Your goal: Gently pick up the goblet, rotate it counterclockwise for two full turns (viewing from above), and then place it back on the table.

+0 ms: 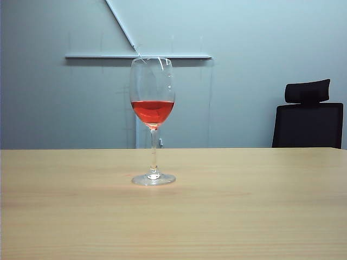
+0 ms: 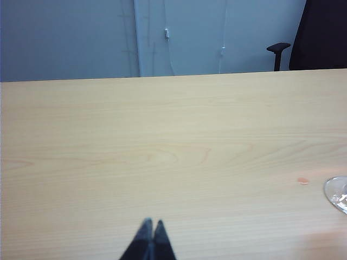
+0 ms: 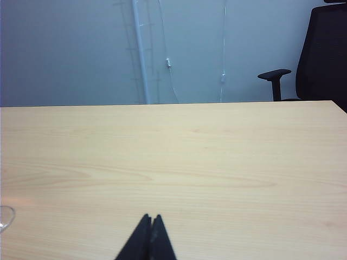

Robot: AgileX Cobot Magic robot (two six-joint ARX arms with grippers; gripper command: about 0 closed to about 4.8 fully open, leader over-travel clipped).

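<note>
Goblet [image 1: 153, 116], one, upright on table [image 1: 260, 216]; two tools, left tool [image 2: 151, 223], right tool [image 3: 151, 218], closed

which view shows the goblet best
The exterior view: the whole goblet stands upright on the table, red liquid visible. Both wrist views catch only an edge of its foot, beyond the shut left gripper and right gripper.

goblet [image 1: 153, 122] upright on table [image 1: 260, 216], chair [image 1: 307, 116] behind

goblet [image 2: 337, 194] foot cut off in both wrist views
</note>
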